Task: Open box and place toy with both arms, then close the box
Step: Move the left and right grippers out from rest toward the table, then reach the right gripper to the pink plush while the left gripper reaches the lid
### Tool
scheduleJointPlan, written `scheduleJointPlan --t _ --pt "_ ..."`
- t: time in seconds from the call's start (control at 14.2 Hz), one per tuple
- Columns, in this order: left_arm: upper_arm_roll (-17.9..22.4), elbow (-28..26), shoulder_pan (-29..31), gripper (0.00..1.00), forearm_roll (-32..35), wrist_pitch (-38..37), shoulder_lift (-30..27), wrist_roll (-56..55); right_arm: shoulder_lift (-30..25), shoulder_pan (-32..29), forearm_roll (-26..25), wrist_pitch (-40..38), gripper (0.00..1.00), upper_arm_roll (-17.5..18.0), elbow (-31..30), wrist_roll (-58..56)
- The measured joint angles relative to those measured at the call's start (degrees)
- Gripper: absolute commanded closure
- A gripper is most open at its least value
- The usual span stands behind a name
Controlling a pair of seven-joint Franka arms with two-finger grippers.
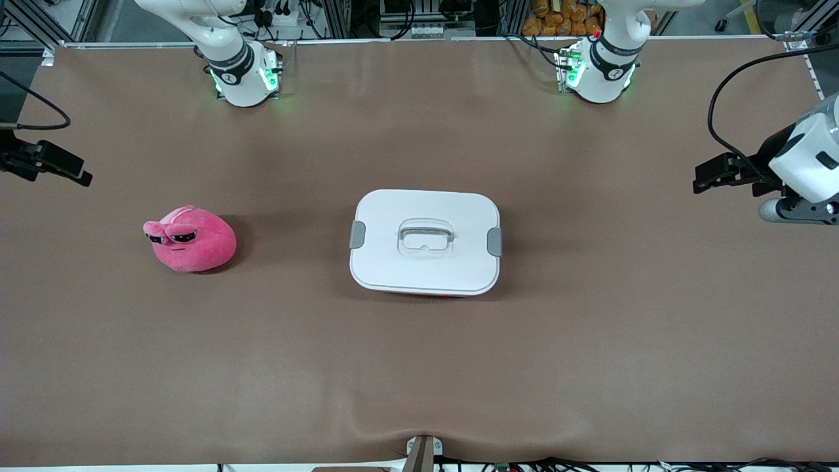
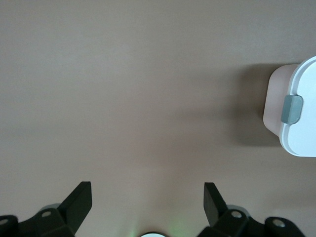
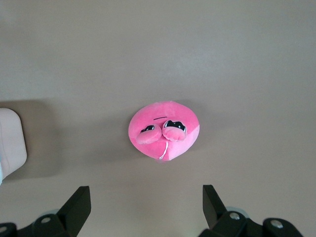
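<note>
From the front view we look down from high up, across the big brown table [image 1: 590, 341], facing the two white robot arms whose round bases stand along the top edge. We see the whole table from here, so this camera is far off.

From the left wrist view we look straight down at the table from much closer. One end of the white-lidded box with grey side clips [image 2: 296, 108] shows at the edge. The front view shows this box [image 1: 426, 241] too.

From the right wrist view we also look straight down from close. The round hot-pink plush toy with sleepy eyes [image 3: 164, 129] lies in the middle. The front view shares this toy [image 1: 191, 238].
</note>
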Motion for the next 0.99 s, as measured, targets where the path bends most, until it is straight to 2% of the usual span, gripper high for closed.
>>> scheduleJointPlan --t 0.49,0.99 --pt "-0.70 0.05 -3.70 0.00 -2.49 3.35 3.73 -13.83 1.61 0.07 0.00 0.03 0.00 0.20 0.00 0.00" --pt "-0.92 0.11 -9.61 0.00 -4.05 5.18 6.26 -34.53 3.00 0.32 0.00 0.10 0.00 0.32 0.00 -0.05"
